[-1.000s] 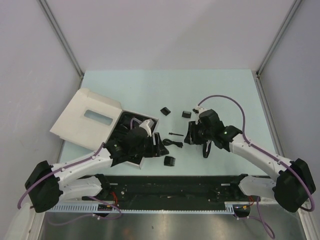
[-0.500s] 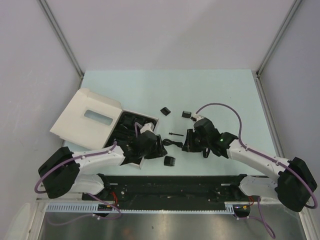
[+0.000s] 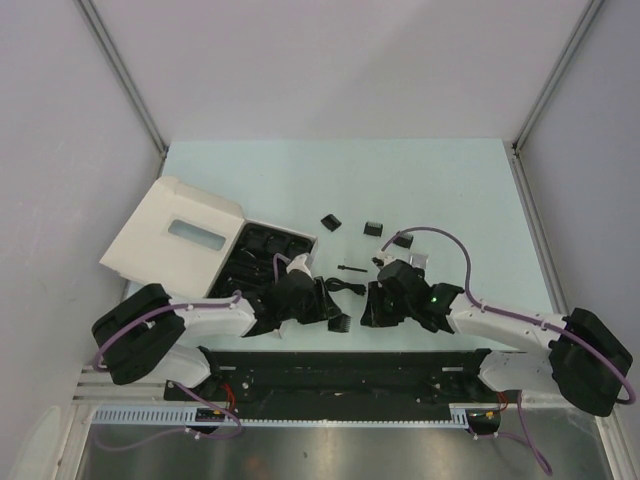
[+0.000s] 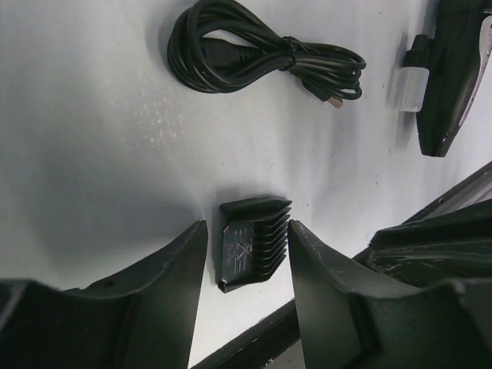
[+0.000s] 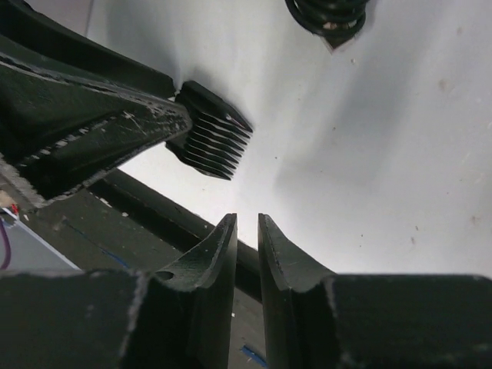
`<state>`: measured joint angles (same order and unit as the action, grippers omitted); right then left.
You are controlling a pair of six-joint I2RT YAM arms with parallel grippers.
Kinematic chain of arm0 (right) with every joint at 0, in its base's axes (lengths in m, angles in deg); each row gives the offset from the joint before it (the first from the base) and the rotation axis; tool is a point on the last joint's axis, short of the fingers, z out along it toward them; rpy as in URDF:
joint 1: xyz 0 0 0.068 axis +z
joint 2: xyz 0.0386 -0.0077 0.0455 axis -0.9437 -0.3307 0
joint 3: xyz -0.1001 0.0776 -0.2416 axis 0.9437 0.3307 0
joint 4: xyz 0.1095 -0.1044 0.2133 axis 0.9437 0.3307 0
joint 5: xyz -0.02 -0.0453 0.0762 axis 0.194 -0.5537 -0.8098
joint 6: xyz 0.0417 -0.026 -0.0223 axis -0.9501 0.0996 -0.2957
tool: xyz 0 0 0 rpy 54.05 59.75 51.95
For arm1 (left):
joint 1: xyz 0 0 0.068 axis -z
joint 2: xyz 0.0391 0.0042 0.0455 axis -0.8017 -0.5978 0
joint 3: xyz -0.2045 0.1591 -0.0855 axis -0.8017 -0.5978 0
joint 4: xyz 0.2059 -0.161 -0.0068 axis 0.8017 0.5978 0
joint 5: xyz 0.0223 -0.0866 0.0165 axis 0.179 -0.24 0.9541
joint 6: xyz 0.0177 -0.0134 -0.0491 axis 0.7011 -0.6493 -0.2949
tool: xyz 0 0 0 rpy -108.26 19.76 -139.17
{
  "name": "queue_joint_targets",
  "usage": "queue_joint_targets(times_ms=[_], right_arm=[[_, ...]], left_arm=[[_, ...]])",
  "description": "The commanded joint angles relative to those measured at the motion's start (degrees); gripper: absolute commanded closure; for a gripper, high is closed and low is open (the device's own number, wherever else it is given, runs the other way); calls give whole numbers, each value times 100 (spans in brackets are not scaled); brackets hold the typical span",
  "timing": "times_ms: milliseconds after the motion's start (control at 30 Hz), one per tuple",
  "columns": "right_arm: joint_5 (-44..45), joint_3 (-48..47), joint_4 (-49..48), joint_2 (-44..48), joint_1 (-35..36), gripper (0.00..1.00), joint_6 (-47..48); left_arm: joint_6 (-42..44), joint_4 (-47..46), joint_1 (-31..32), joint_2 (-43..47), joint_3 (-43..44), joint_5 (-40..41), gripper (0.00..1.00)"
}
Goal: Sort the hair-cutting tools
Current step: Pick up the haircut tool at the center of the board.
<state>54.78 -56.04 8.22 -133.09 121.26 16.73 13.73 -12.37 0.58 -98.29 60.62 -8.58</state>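
The left tool (image 4: 247, 231) is standing spread, its two fingers (image 4: 165, 284) straddling one black comb guard (image 4: 254, 244) that is lying flat on the tabletop (image 4: 100, 154). Whether either finger is touching the comb guard cannot be told. The right tool (image 5: 246, 219) is pointing at the comb guard from the opposite side. Its fingers are pressing almost together, showing only a thin slit and gripping nothing, with the tips hanging near the comb guard but apart from it. The comb guard is lying close to the tabletop's near edge, with the dark base rail (image 3: 340, 375) running just past it; bare surface is showing around the comb guard. The coiled cable (image 4: 261, 50) is lying beyond the comb guard, apart from it, and the clipper (image 4: 450, 69) is lying beyond it toward the right arm's side. The brush (image 3: 350, 268), a second guard (image 3: 330, 221) and a third guard (image 3: 374, 227) are lying farther beyond. The white box (image 3: 170, 235) is sitting open to the left of the comb guard. Both arms are reaching low over the tabletop, forearms converging on the comb guard from either side.
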Motion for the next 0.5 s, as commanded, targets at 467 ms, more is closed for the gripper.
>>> queue_joint_targets(times_ms=[467], right_arm=[[20,326,-886,-978,270,86,-284]], left_arm=[[-408,454,1,12,-110,-258,50]])
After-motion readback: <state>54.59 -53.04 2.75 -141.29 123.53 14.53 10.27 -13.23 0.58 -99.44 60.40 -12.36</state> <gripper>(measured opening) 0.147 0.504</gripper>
